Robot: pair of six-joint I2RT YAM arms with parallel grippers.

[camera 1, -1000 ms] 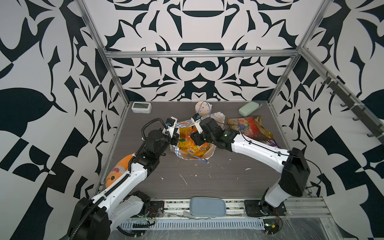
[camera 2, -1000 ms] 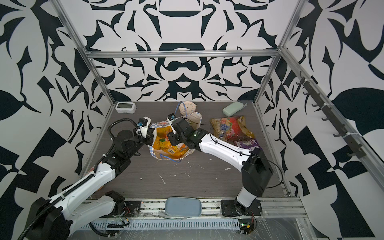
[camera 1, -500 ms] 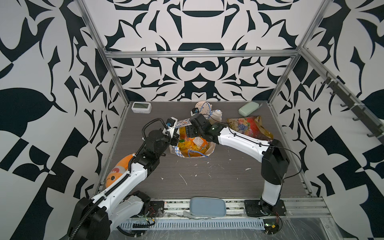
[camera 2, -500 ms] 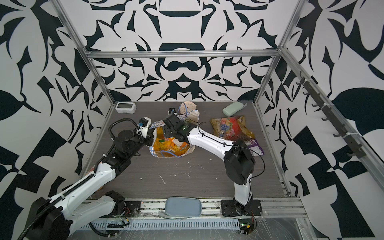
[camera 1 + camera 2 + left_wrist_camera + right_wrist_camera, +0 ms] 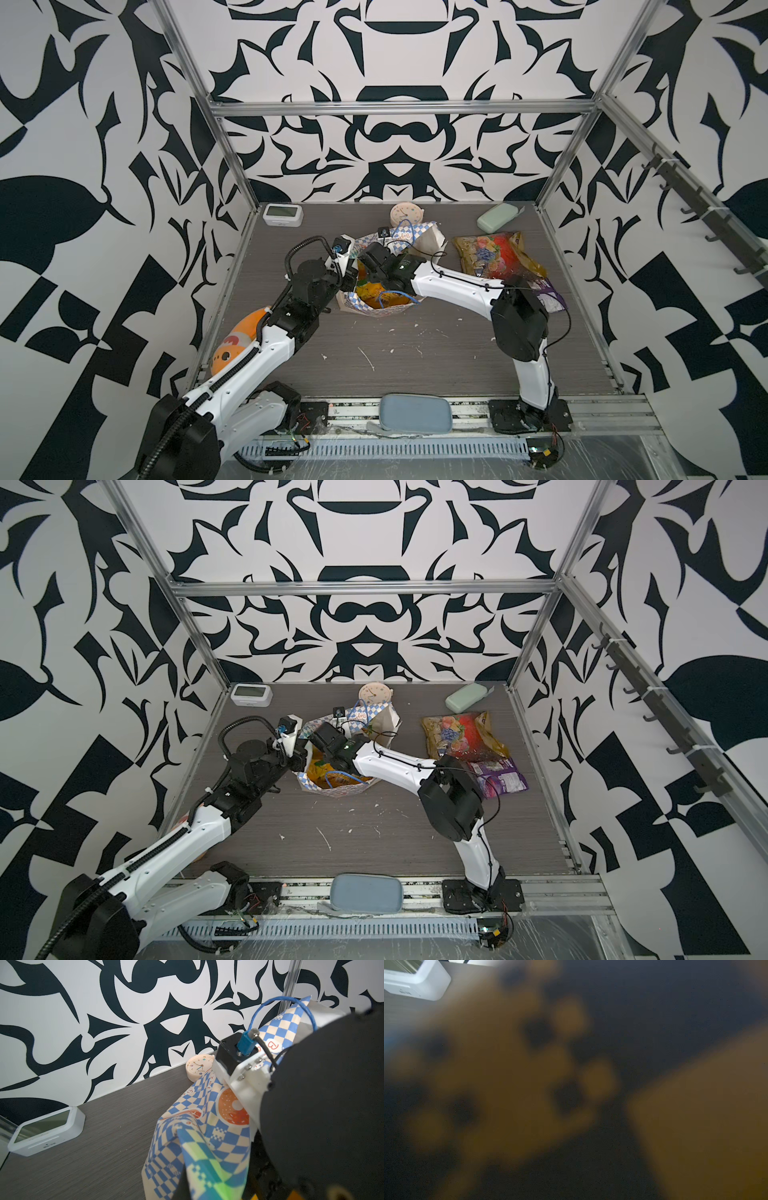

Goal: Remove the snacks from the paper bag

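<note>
The paper bag (image 5: 432, 245) (image 5: 384, 725) stands open in mid-table, checked with donut prints (image 5: 207, 1126). My left gripper (image 5: 352, 276) (image 5: 305, 759) is shut on its left rim. From the right, my right gripper (image 5: 370, 272) (image 5: 330, 750) reaches into the mouth, its fingers hidden, just above a yellow-orange snack packet (image 5: 368, 293) inside. The right wrist view shows mostly a yellow-brown blur, with the white digital clock in its top left corner. On the table right of the bag lie other snacks: a multicoloured candy pack (image 5: 484, 255) and a purple packet (image 5: 550, 293).
A white digital clock (image 5: 282, 215) and a round clock (image 5: 406, 214) stand by the back wall, with a mint green case (image 5: 496, 217) at the back right. An orange plush fish (image 5: 235, 345) lies under the left arm. A blue-grey pad (image 5: 415, 412) sits on the front rail.
My right gripper has moved left, deeper into the bag's mouth, and its elbow has swung in toward the middle. The left gripper keeps its hold on the rim.
</note>
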